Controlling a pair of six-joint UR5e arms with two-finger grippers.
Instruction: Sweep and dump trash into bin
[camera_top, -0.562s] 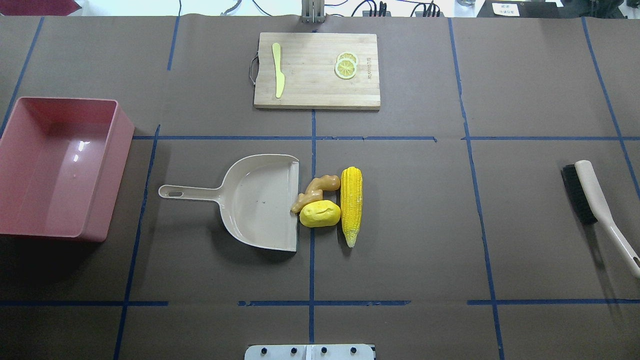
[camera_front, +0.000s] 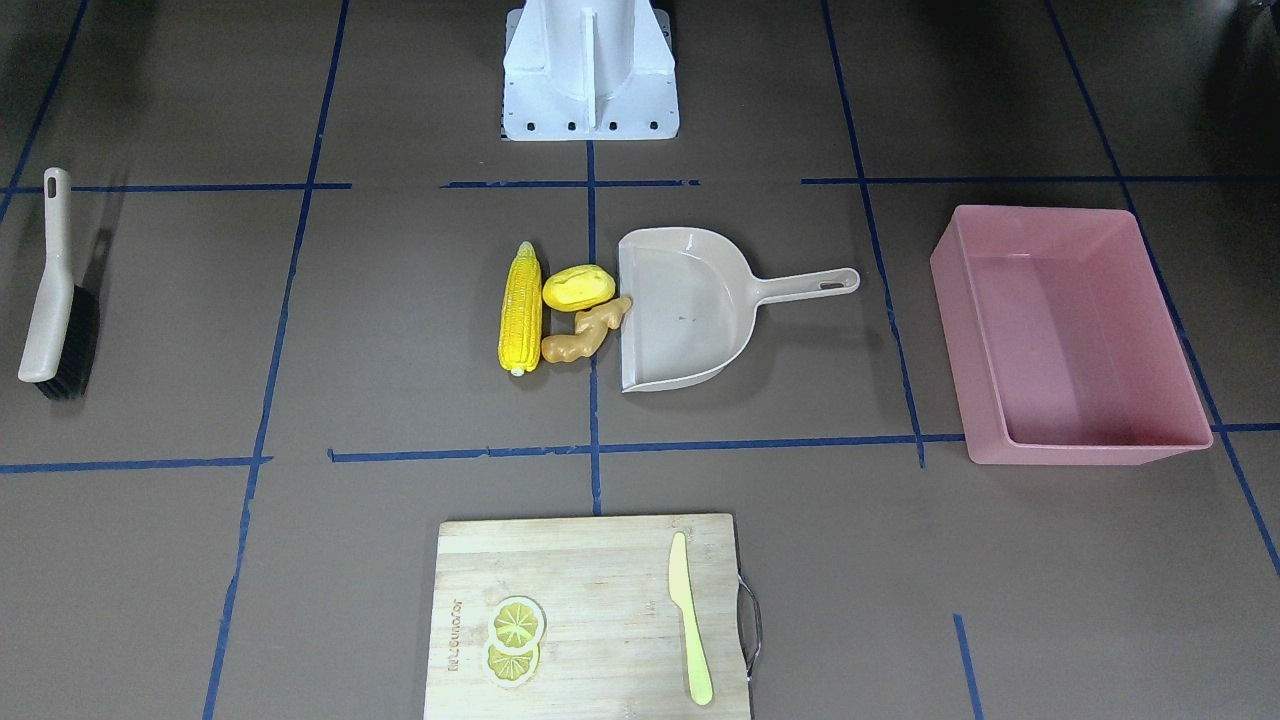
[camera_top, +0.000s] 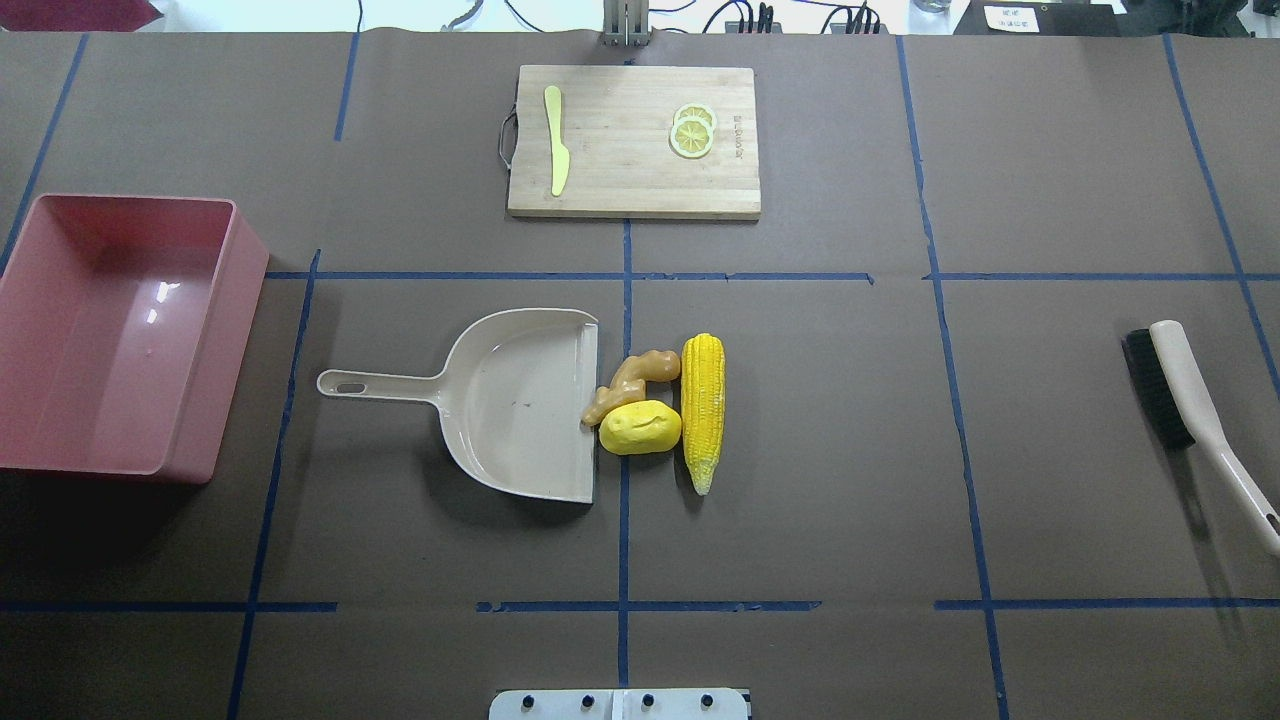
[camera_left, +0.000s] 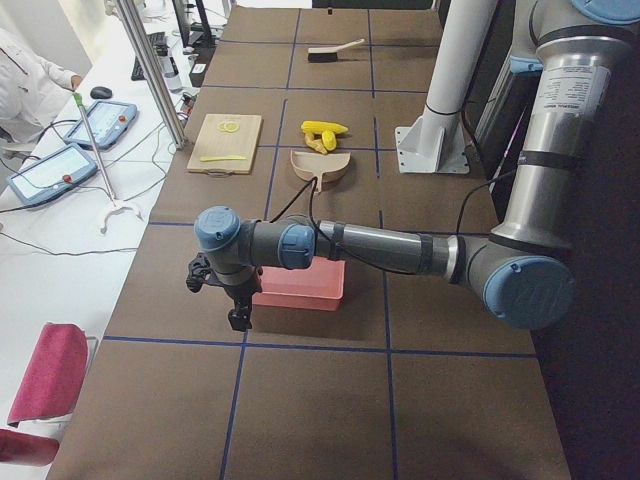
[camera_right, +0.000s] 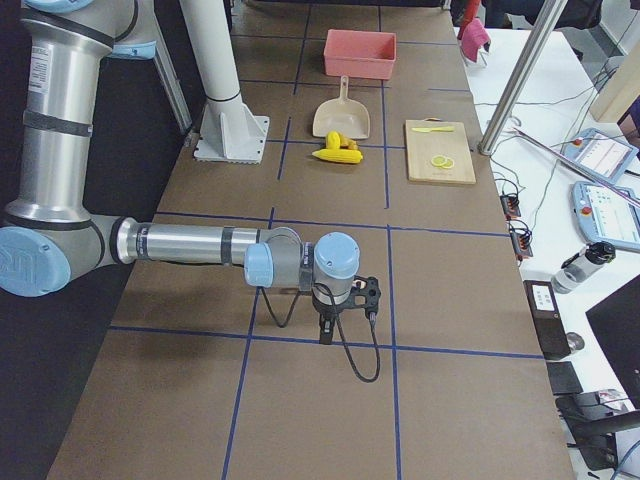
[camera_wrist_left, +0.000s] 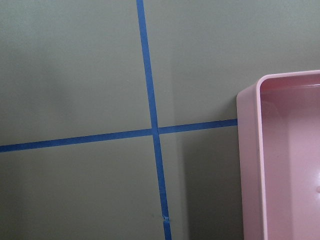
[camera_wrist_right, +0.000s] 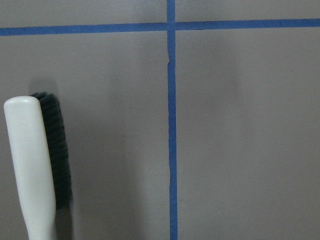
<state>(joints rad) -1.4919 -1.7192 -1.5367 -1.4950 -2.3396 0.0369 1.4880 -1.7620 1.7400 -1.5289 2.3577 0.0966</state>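
The trash lies mid-table at the open lip of the beige dustpan (camera_top: 510, 400): a yellow corn cob (camera_top: 703, 410), a yellow potato lump (camera_top: 640, 427) and a tan ginger root (camera_top: 630, 382). The pink bin (camera_top: 228, 360) stands at the left and is empty. My left gripper (camera_left: 238, 318) hangs beside the bin's outer end, seen only in the exterior left view. My right gripper (camera_right: 325, 335) hangs over bare table, seen clearly only in the exterior right view. Both are open. The left wrist view shows the bin's corner (camera_wrist_left: 250, 165).
A beige brush with black bristles (camera_top: 1190, 400) lies at the right edge and shows in the right wrist view (camera_wrist_right: 32, 170). A wooden cutting board (camera_top: 620, 190) at the back holds a pale knife (camera_top: 555, 140) and lemon slices (camera_top: 692, 132).
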